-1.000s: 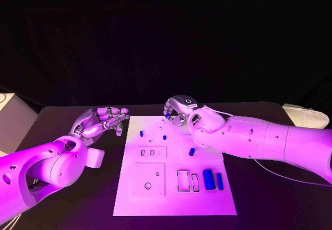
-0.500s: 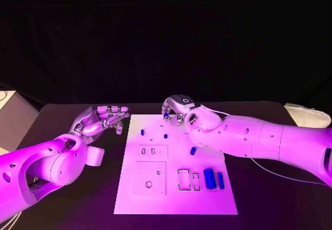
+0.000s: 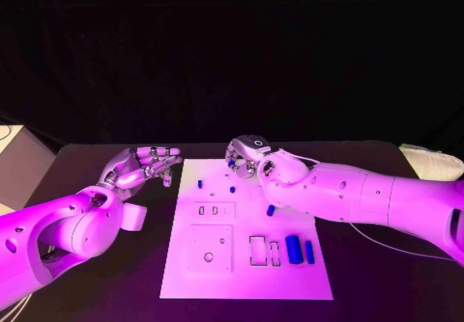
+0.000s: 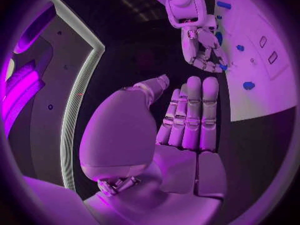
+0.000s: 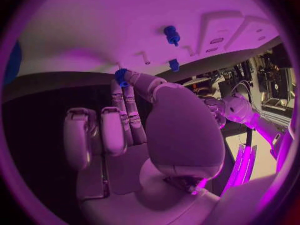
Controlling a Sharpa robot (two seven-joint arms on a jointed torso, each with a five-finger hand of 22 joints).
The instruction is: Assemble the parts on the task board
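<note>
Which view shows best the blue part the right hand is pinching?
Right wrist view: the blue part sits clear at the fingertips of the right hand, near the task board. The left wrist view shows it small; in the head view it's a speck.

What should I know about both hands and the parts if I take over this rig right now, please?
Right hand: pinches a small blue part in its fingertips over the far end of the task board.
Left hand: holds nothing, fingers apart, beside the board's far left edge.
Parts: two blue cylinders lie near the right edge by the rectangular slots; one small blue piece mid-right; two small blue pieces at the far end.
Done: one part picked up.
Left: placing it, then the remaining parts.
</note>
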